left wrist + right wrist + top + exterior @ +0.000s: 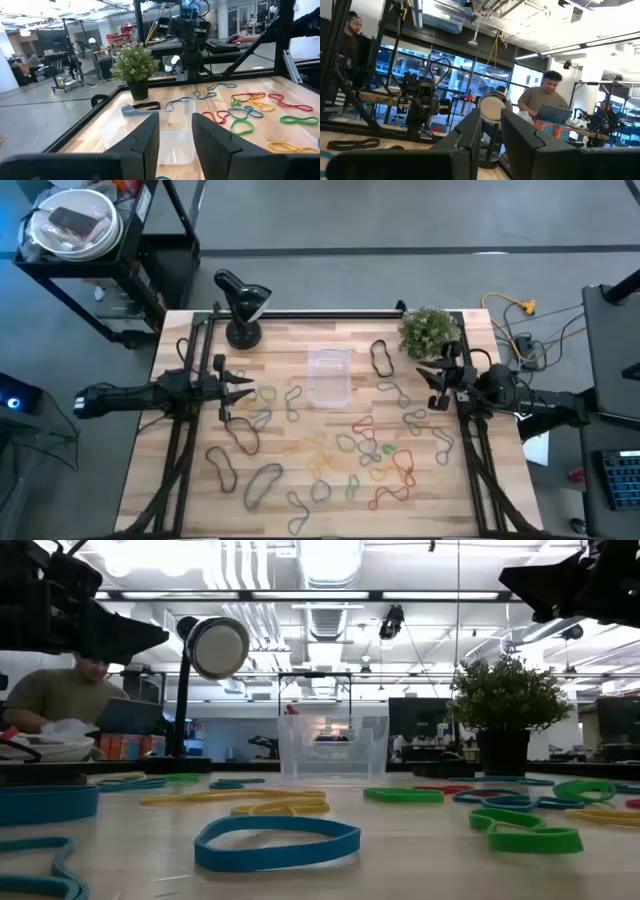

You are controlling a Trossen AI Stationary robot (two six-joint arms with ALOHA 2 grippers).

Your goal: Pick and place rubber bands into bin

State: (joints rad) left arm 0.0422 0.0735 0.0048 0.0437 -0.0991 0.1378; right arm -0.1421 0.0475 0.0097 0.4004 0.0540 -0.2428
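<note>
Bin: your clear bin [328, 376] sits at the table's [200, 480] centre, toward 12 o'clock; you see nothing inside it from above or through its walls in the low view [333, 750].
Rubber bands: your bands [372, 450] all lie loose on the wood, mostly from 3 to 9 o'clock around the bin.
Left gripper: your left gripper [243, 387] hovers at 9 o'clock of the bin, fingers [150, 137] slightly apart, grasping nothing.
Right gripper: your right gripper [428, 378] hovers at 3 o'clock, fingers [470, 131] slightly apart, grasping nothing.
Plant: 1 potted plant [430, 330] stands at 2 o'clock.
</note>
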